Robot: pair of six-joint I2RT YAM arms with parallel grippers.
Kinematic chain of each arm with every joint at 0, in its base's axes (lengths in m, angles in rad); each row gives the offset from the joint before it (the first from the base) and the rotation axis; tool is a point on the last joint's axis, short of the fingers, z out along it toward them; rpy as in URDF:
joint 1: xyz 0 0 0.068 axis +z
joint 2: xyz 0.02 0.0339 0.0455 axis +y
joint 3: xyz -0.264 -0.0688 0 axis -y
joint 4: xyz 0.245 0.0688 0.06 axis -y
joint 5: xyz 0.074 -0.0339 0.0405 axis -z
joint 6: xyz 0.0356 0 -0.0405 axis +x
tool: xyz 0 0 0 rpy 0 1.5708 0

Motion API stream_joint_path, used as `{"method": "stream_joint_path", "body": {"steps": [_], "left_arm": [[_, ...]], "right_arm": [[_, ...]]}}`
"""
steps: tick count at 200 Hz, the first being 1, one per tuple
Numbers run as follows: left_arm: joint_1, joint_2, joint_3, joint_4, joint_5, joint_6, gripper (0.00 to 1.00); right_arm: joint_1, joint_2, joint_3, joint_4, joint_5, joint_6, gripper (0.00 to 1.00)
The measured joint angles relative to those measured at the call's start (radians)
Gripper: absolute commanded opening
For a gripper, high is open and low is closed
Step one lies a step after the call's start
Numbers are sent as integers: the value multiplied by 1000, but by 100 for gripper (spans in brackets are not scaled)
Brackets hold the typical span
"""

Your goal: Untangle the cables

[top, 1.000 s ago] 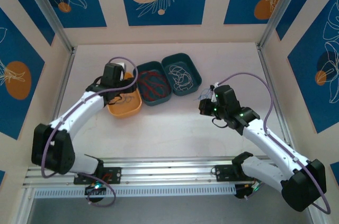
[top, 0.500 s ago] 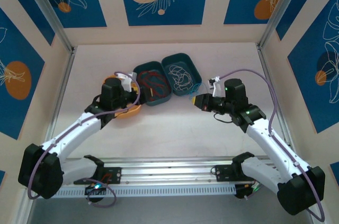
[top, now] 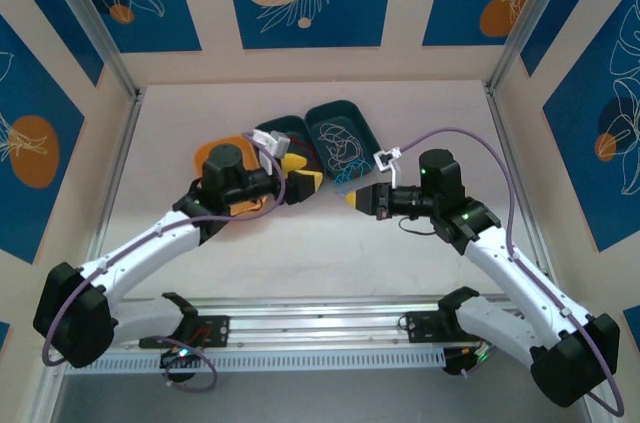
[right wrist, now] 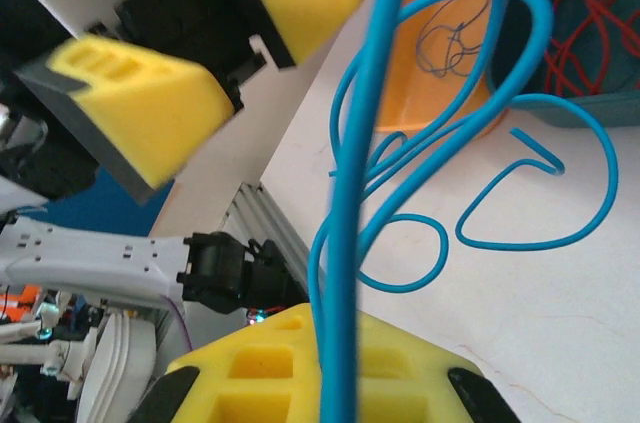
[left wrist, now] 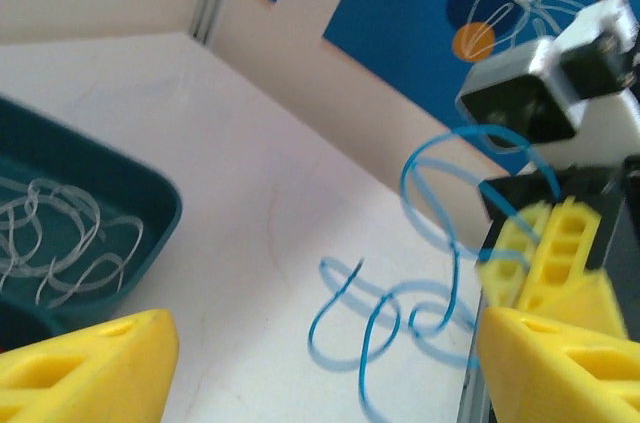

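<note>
The left arm (top: 150, 238) is swinging away from the orange tray (top: 212, 153) toward mid-table, and the right arm (top: 500, 253) is reaching left to meet it. The left gripper (top: 299, 174) is closing, empty. The right gripper (top: 357, 199) is staying pressed together, pinching the blue cable (left wrist: 372, 315), which is hanging in loops between them, beside the teal tray (left wrist: 150, 233). A two-handed pull looks to be shaping up. No readable writing is showing.

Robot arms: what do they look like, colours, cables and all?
The left arm and right arm have white links with black joints and wrists. A thin purple cable loops along each. The jaws are yellow blocks with ribbed cut-outs. Small green lights glow on the right arm.
</note>
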Motion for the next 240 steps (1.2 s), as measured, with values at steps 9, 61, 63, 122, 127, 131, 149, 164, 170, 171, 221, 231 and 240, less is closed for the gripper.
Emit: {"method": "stream_joint_path", "body": {"steps": [9, 61, 63, 122, 127, 131, 149, 164, 170, 171, 221, 231, 240], "left_arm": [[-6, 10, 26, -4, 12, 11, 71], [-38, 67, 100, -84, 73, 98, 66], [-39, 68, 100, -87, 75, 98, 66], [-57, 123, 131, -125, 117, 120, 44], [-57, 126, 131, -122, 118, 122, 40], [-58, 128, 131, -121, 121, 113, 36], [-61, 135, 131, -105, 131, 99, 22], [-62, 137, 131, -96, 136, 96, 19], [-62, 137, 131, -93, 136, 96, 17], [-62, 137, 131, -93, 136, 96, 17], [-64, 130, 130, -92, 133, 100, 0], [-65, 120, 127, -92, 122, 102, 0], [-65, 103, 121, -91, 106, 103, 0]], "right_arm": [[10, 6, 6, -3, -1, -10, 0], [52, 40, 42, -8, -1, -45, 0], [53, 42, 43, -8, -1, -45, 0], [79, 72, 51, -10, 0, -64, 0], [82, 76, 51, -11, 0, -66, 0], [83, 77, 51, -11, 0, -67, 0], [86, 83, 51, -14, 3, -71, 0], [86, 83, 51, -15, 7, -72, 0], [86, 83, 51, -15, 8, -72, 0], [86, 83, 51, -15, 8, -73, 0], [85, 83, 51, -32, 57, -82, 4], [80, 83, 51, -36, 67, -82, 11], [75, 82, 51, -40, 78, -82, 13]]}}
